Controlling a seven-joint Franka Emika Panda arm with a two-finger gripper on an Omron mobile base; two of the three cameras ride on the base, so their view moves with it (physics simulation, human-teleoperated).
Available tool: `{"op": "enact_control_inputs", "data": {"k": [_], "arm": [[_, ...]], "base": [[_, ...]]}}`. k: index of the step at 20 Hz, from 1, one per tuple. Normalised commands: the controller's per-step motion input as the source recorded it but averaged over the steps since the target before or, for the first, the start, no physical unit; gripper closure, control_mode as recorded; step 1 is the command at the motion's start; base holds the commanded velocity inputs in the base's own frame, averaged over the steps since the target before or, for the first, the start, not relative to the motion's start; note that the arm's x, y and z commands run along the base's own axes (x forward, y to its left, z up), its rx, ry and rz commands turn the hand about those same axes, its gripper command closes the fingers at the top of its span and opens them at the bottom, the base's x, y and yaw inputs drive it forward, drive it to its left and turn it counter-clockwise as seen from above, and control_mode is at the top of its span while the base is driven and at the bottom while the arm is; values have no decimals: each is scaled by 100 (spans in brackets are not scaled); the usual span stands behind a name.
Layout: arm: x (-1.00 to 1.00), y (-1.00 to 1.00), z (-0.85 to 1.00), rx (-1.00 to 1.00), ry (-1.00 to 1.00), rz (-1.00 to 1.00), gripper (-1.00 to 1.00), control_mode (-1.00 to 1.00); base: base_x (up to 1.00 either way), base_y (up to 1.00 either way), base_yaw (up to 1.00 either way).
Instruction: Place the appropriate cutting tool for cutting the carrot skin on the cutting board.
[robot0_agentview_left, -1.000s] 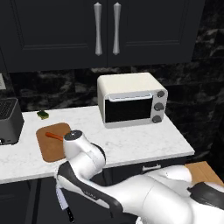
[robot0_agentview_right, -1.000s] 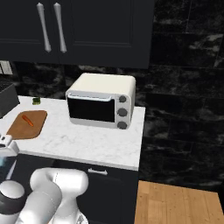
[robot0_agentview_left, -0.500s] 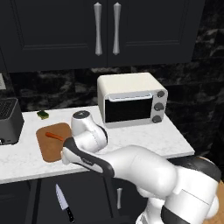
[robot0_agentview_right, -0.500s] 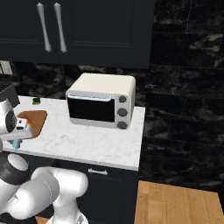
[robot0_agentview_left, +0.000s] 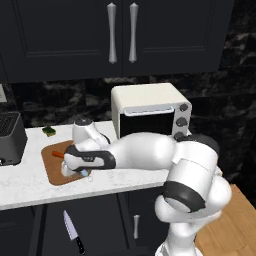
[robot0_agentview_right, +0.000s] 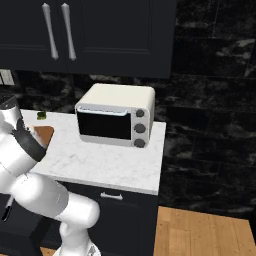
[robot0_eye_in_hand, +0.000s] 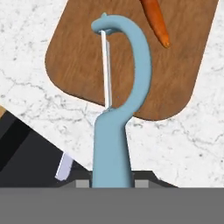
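I've got the gripper (robot0_eye_in_hand: 111, 180) clamped on the light blue, hook-headed peeler (robot0_eye_in_hand: 117, 105), held w/ its head over the brown wooden rounded cutting board (robot0_eye_in_hand: 78, 65). Thin orange carrot (robot0_eye_in_hand: 156, 22) lies on board, near peeler's head. Black-handled knife (robot0_agentview_left: 72, 232) is down in the open drawer.

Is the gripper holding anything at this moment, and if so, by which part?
Yes. The gripper is shut on the peeler, gripping the lower end of its light blue handle, with the head pointing out over the cutting board.
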Motion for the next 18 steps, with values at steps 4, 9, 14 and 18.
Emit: {"op": "enact_control_inputs", "data": {"k": [4, 9, 14, 18], "arm": [[47, 84, -4, -6, 0, 13, 100, -100], [54, 35, -3, -6, 0, 8, 100, -100], [40, 21, -12, -6, 0, 3, 100, -100], [23, 21, -16, -6, 0, 1, 100, -100]], "base": [[0, 0, 0], [0, 0, 0], [0, 0, 0], [0, 0, 0]]}}
